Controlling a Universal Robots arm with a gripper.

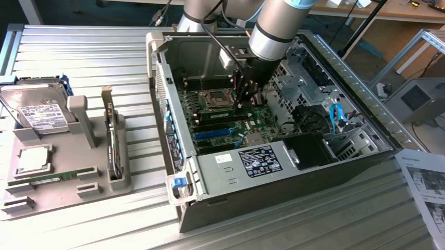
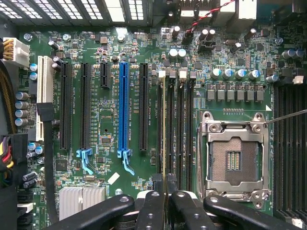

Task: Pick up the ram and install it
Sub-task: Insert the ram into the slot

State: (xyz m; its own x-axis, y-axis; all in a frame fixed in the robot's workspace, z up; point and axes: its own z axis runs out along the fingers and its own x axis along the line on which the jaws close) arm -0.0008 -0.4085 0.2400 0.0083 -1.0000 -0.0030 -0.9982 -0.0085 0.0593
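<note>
The ram appears edge-on as a thin pale line between my fingertips. It runs along the row of black memory slots, just beside the open processor socket. My gripper is shut on the ram's near end. Whether the stick sits in a slot or hangs just above it, I cannot tell. In the exterior view my gripper reaches down into the open computer case, low over the motherboard next to the socket.
On the exterior view's left, a grey fixture tray holds a hard drive, a square silver chip, an upright expansion card and a green stick. Case walls and drive cages surround the arm. A paper sheet lies on the right.
</note>
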